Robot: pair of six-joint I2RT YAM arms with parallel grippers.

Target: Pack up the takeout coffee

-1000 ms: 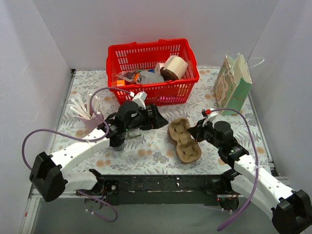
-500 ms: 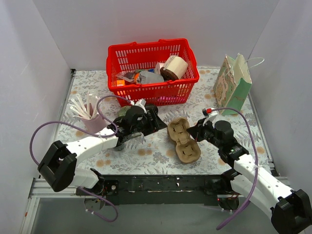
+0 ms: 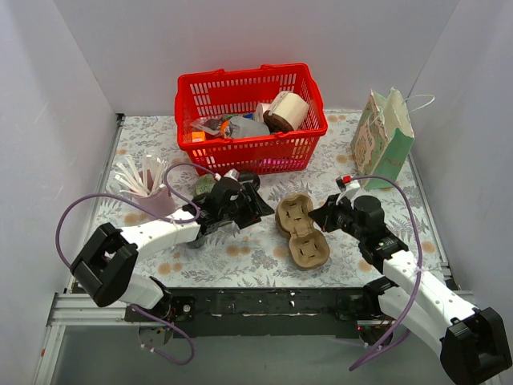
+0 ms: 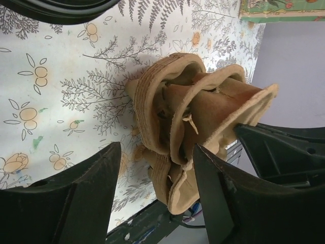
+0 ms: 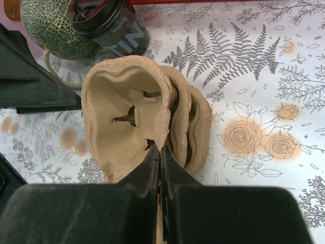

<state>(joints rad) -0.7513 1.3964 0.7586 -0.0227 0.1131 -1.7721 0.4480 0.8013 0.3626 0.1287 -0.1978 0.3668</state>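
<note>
A brown pulp cup carrier (image 3: 301, 229) is held up above the flowered table; it seems a stack of nested trays. My right gripper (image 3: 322, 215) is shut on the rim of the top tray (image 5: 129, 109), its fingertips (image 5: 161, 161) pinched on the edge. My left gripper (image 3: 258, 205) is open just left of the carrier (image 4: 195, 114), its fingers (image 4: 76, 201) spread on either side of the near end without touching. A black lidded cup (image 5: 109, 24) stands upright behind the carrier. A brown cup with a white lid (image 3: 287, 111) lies in the red basket (image 3: 240, 146).
A green melon (image 5: 48, 23) sits beside the black cup. A pink cup of white utensils (image 3: 144, 186) stands at the left. A green paper gift bag (image 3: 383, 138) stands at the back right. The basket holds several other items.
My left arm has lowered its open gripper at the carrier's left side, partly closing it. The right gripper has kept its hold and barely moved.
</note>
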